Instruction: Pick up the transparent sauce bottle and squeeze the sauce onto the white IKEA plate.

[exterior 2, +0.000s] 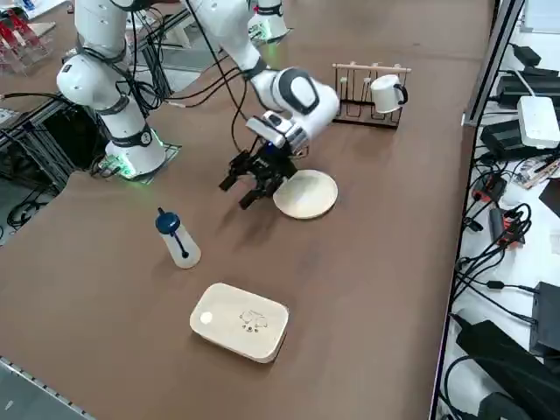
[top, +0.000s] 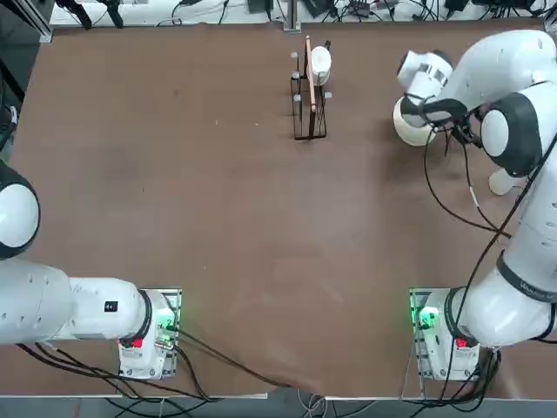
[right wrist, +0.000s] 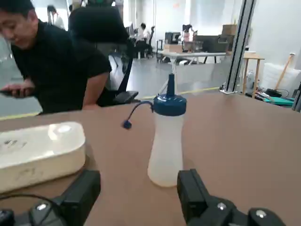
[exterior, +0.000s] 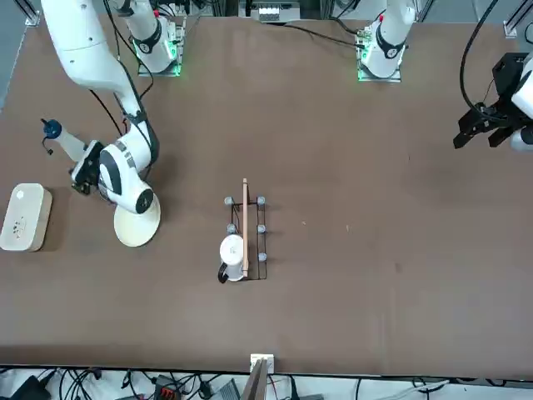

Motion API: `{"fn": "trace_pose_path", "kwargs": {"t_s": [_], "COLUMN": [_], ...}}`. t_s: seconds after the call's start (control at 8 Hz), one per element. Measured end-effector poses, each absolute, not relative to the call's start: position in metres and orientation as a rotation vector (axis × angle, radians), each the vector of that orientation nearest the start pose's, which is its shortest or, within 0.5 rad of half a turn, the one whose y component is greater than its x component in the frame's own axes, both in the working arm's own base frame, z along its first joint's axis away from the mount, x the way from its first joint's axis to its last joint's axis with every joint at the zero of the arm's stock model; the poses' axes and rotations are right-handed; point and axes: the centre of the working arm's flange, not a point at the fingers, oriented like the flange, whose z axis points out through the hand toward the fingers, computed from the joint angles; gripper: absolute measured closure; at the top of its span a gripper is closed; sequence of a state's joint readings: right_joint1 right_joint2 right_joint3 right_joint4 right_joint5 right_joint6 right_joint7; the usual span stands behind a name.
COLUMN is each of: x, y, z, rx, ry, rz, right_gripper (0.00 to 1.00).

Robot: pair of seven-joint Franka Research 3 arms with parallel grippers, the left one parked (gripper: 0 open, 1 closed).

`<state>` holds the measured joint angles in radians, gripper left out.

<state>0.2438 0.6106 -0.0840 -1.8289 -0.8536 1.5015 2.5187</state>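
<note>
- The right gripper hangs low over the brown counter, just beside the white IKEA plate; its jaws stand wide open and hold nothing.
- In the wrist view the two dark fingers are spread apart, and the transparent sauce bottle stands upright a little beyond them, apart from both, roughly in line with the gap.
- The transparent sauce bottle is on the counter near the gripper and a white rectangular tray; it touches neither; its blue nozzle cap points up, and a small tethered cap tip hangs off to one side.
- The plate lies flat on the counter; in the front view the robot's wrist covers part of it.
- The tray lies near the counter's edge, beside the bottle.
- A dark wire rack stands well apart near the middle of the counter; it holds a white mug and a wooden stick.
- A person in a black top sits beyond the counter, with a phone in the hand.
</note>
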Motion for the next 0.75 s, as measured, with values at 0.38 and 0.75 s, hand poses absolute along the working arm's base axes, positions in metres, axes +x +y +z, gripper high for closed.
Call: {"fn": "trace_pose_path", "kwargs": {"t_s": [0.38,0.75], "x": [0.596,0.629], "y": [0.023,0.039], "z": [0.232,0.274], "rx": [1.386,1.717], "ry": [-1.604,-1.534], "rz": [0.409,0.117], "right_gripper": [0.00,0.00]}}
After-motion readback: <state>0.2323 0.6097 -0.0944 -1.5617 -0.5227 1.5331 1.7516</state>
